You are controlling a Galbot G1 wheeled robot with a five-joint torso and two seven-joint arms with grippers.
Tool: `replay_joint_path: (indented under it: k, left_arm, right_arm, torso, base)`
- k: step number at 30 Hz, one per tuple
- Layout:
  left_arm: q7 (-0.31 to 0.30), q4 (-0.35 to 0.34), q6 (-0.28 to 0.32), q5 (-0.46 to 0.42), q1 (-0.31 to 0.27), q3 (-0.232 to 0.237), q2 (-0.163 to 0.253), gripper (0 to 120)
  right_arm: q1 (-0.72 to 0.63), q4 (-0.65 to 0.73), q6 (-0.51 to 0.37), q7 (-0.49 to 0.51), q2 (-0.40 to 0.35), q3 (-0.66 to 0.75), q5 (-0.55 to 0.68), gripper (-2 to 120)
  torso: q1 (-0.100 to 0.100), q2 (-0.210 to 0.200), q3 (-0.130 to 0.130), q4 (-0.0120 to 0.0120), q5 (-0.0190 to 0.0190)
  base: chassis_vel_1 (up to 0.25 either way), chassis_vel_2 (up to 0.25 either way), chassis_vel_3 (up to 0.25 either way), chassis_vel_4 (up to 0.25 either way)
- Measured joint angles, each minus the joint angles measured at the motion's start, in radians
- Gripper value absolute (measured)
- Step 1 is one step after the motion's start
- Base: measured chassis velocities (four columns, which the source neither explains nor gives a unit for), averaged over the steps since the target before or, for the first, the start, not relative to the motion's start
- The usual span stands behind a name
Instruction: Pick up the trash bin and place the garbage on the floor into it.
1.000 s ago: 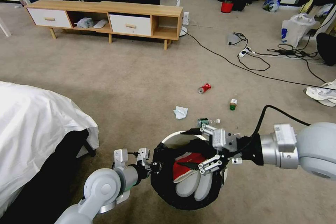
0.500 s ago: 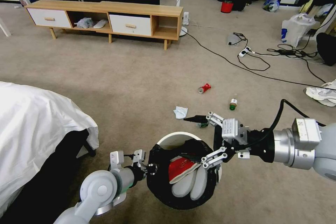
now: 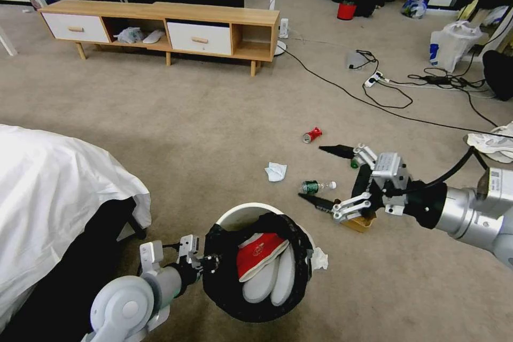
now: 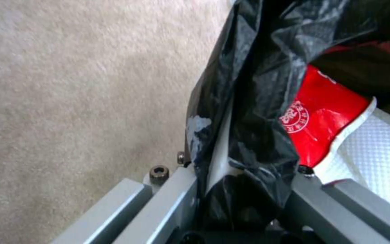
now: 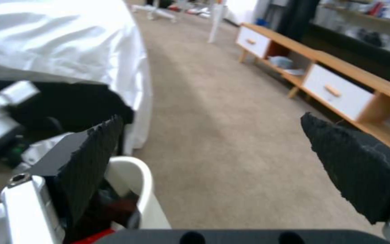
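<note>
On the carpet floor (image 3: 214,117), my left gripper (image 3: 206,263) is clamping the trash bin (image 3: 251,214) rim while my right gripper (image 3: 328,176), fingers spread wide and empty, is hanging over the green bottle (image 3: 316,186), which is lying crosswise between them, nearer this arm.

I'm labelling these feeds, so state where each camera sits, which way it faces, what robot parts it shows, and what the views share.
Head view: on the head, looking forward and down at the floor; shows the left gripper clamped on the trash bin and the open right gripper.
Left wrist view: along its fingers pinching the bin's bag.
Right wrist view: between its open pads, facing the cabinet.
Shared: bin, carpet.
</note>
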Motion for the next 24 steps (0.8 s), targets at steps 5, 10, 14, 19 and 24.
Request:
replay_joint_path:
  k: [5, 10, 14, 19, 24]
  left_arm:
    - [0.002, -0.025, 0.000, 0.019, 0.021, -0.030, -0.023, 0]
    - [0.005, -0.040, 0.000, 0.038, 0.030, -0.047, -0.041, 0]
    - [0.013, -0.051, 0.000, 0.066, 0.046, -0.069, -0.060, 0]
    - [0.024, -0.057, -0.001, 0.103, 0.061, -0.087, -0.077, 0]
    - [0.030, -0.053, -0.010, 0.131, 0.063, -0.106, -0.092, 0]
  right_arm:
    - [0.001, -0.018, 0.013, 0.018, 0.071, -0.023, -0.047, 100]
    - [0.007, -0.038, 0.022, 0.035, 0.132, -0.054, -0.087, 100]
    - [0.009, -0.059, 0.032, 0.046, 0.186, -0.086, -0.147, 100]
    - [0.015, -0.083, 0.039, 0.060, 0.250, -0.141, -0.207, 100]
    - [0.028, -0.125, 0.049, 0.068, 0.309, -0.220, -0.273, 100]
  torso:
    - [0.000, 0.000, 0.000, 0.0000, -0.0001]
    - [0.000, 0.000, 0.000, 0.0000, -0.0001]
    - [0.000, 0.000, 0.000, 0.0000, -0.0001]
    - [0.000, 0.000, 0.000, 0.0001, -0.0001]
    - [0.000, 0.000, 0.000, -0.0001, -0.0001]
  base:
    - [0.000, 0.000, 0.000, 0.000]
    - [0.000, 0.000, 0.000, 0.000]
    - [0.000, 0.000, 0.000, 0.000]
    - [0.000, 0.000, 0.000, 0.000]
    - [0.000, 0.000, 0.000, 0.000]
